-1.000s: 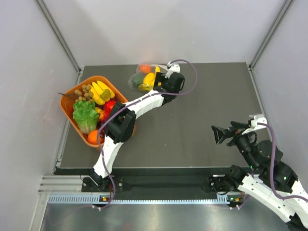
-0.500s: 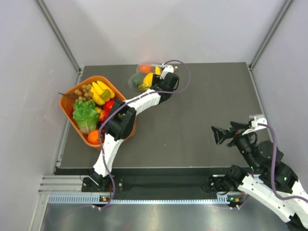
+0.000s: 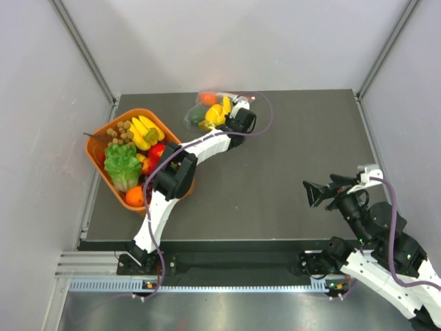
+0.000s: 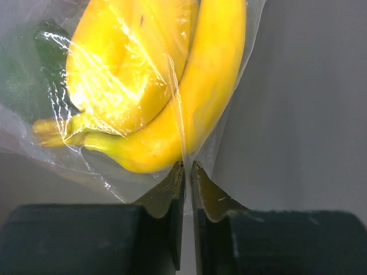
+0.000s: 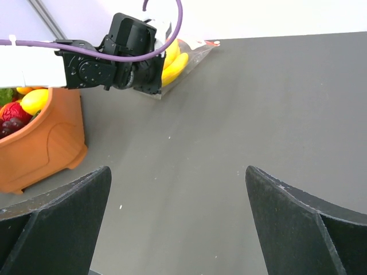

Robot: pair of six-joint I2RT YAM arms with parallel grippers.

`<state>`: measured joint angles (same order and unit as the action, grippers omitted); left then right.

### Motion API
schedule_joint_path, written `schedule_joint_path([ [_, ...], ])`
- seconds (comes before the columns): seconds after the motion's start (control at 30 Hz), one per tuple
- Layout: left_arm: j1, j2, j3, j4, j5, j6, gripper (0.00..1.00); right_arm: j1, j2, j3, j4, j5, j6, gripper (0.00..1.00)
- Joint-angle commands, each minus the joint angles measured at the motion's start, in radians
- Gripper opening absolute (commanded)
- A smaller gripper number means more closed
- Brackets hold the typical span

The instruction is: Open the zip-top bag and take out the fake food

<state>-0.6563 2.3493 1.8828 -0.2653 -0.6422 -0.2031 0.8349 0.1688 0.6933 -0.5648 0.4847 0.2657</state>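
Plastic zip-top bag [image 4: 63, 160] edge pinched in left tool [image 4: 187, 170], bananas [image 4: 172, 86] just ahead; right tool [image 5: 178, 172] spread wide.

Soft, even light is filling the top view, leaving only faint shadows on the table [image 3: 275, 158]. In the left wrist view white glare is streaking across the zip-top bag [image 4: 120, 86], and its upper left corner is looking soft.

A robot lab: white-walled booth [image 3: 241, 41] around grey table [image 3: 275, 158].
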Motion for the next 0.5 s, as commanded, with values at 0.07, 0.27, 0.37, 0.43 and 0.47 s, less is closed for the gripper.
schedule_joint_path([
  [0.07,0.003,-0.011,0.006,-0.022,0.041,0.042,0.11,0.004,-0.012,-0.008,0.036,0.018,0.01,1.0],
  [0.27,-0.017,-0.177,-0.151,0.051,0.326,0.062,0.02,0.004,0.018,-0.006,0.034,0.02,0.01,1.0],
  [0.37,-0.037,-0.263,-0.224,0.067,0.416,0.025,0.0,0.004,0.038,-0.003,0.031,0.023,0.01,1.0],
  [0.43,-0.051,-0.335,-0.307,0.107,0.456,-0.002,0.0,0.004,0.057,0.002,0.032,0.022,0.009,0.99],
  [0.47,-0.066,-0.358,-0.335,0.116,0.481,-0.013,0.0,0.004,0.063,0.003,0.029,0.022,0.007,1.0],
])
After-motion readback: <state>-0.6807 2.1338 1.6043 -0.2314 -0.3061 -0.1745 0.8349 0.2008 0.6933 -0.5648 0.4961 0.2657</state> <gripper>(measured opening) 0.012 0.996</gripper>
